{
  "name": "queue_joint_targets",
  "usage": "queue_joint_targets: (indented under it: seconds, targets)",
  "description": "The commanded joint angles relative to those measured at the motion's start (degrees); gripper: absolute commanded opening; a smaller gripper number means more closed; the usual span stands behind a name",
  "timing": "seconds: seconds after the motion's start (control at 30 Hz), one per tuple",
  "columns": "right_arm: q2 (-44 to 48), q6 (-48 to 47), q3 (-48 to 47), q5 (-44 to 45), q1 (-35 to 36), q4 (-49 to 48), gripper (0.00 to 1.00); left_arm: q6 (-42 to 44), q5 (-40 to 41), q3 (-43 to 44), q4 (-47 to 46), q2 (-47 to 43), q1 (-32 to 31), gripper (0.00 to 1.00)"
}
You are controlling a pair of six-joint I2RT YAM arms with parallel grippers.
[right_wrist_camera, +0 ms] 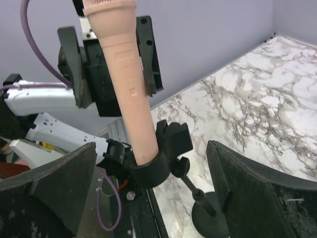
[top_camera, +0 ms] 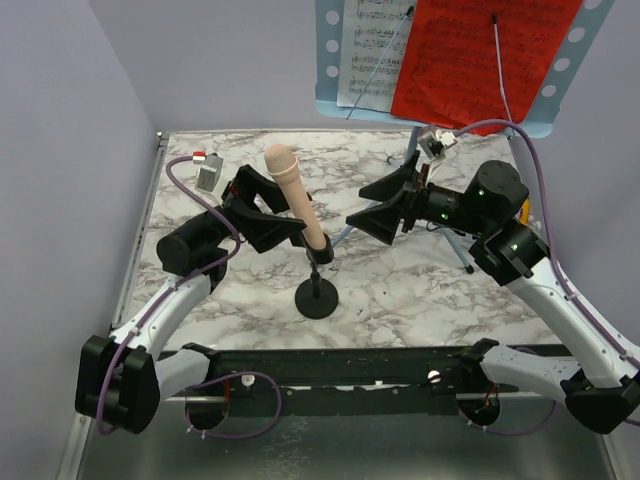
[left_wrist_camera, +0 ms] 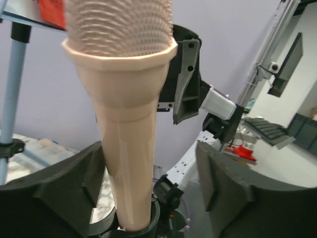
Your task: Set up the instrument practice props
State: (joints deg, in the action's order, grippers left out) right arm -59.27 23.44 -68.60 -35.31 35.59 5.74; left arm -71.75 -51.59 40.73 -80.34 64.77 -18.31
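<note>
**Now the microphone stands between my left fingers**

Right in the middle of the marble table point(top_camera: 400, 280) is the pinkish microphone point(top_camera: 295, 195). It sits tilted in the black clip point(right_wrist_camera: 158, 163) of its stand, and the round black base point(top_camera: 317, 300) rests flat on the table.

My left gripper point(top_camera: 283, 212) is spread wide with the microphone between its fingers. One finger point(left_wrist_camera: 69, 188) is just beside the handle, but I cannot tell if it touches. The other finger point(left_wrist_camera: 228, 193) is well away from it.

My right gripper point(top_camera: 358, 205) is spread wide too and holds nothing. It points at the microphone from the other side.

At the back stands the light blue music stand point(top_camera: 520, 128). On it the white sheet music point(top_camera: 365, 50) and the red sheet point(top_camera: 480, 55) lean side by side.

The back left corner of the table is empty.
</note>
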Motion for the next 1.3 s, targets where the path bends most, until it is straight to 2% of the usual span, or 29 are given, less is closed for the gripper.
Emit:
queue_joint_targets:
  seconds: [0.0,0.1,0.3,0.37,0.47,0.57,0.77,0.83,0.9,1.03,1.07,1.17,1.23,1.27]
  targets:
    - [-3.07,-0.63,-5.45,5.43,3.60,0.74,0.99,3.96,1.20,-1.96,4.51,-3.73,1.78,0.86]
    - [-6.45,-4.25,-10.52,16.37,11.34,4.80,0.99,2.55,0.34,-2.35,6.64,-4.67,3.95,0.99]
    - [-13.41,-7.40,-17.89,41.31,24.33,10.46,0.98,1.95,-1.09,-5.21,16.11,-10.10,10.45,0.99]
    - [-16.20,-9.29,-20.81,49.86,28.36,11.92,0.98,3.60,-1.64,-5.88,23.74,-12.28,12.65,0.99]
    - [-20.28,-12.92,-25.13,61.31,33.65,13.77,0.98,10.34,-1.38,-5.50,40.24,-14.92,13.21,0.99]
    - [-24.70,-17.07,-29.76,71.89,37.38,14.79,0.99,14.80,-0.45,-5.96,48.56,-16.75,13.19,0.99]
    - [-34.00,-24.56,-39.55,83.53,38.60,18.41,0.92,24.33,2.62,-2.14,64.76,-18.10,13.12,0.99]
    - [-35.50,-27.96,-40.84,84.95,38.76,17.29,0.81,28.14,4.33,-0.08,70.44,-18.01,13.03,0.99]
    - [-35.98,-30.45,-40.91,85.14,38.82,15.27,0.62,32.94,6.50,2.32,76.30,-17.81,12.95,0.98]
    - [-33.76,-32.37,-37.54,83.47,38.75,12.34,0.39,41.52,7.63,6.87,84.80,-16.51,12.83,0.98]
    - [-32.38,-33.17,-35.55,80.33,38.76,10.91,0.34,42.45,6.15,7.67,85.31,-16.14,12.86,0.98]
    - [-25.88,-36.11,-26.16,70.89,38.74,5.06,0.16,42.38,-0.25,8.30,82.82,-15.17,12.49,0.96]
    - [-20.67,-39.72,-18.70,63.03,38.62,-0.34,0.09,38.94,-5.43,7.06,76.66,-14.73,12.48,0.94]
    - [-17.87,-40.37,-15.38,59.48,38.56,-2.65,0.01,36.62,-8.11,5.94,71.94,-14.46,12.36,0.94]
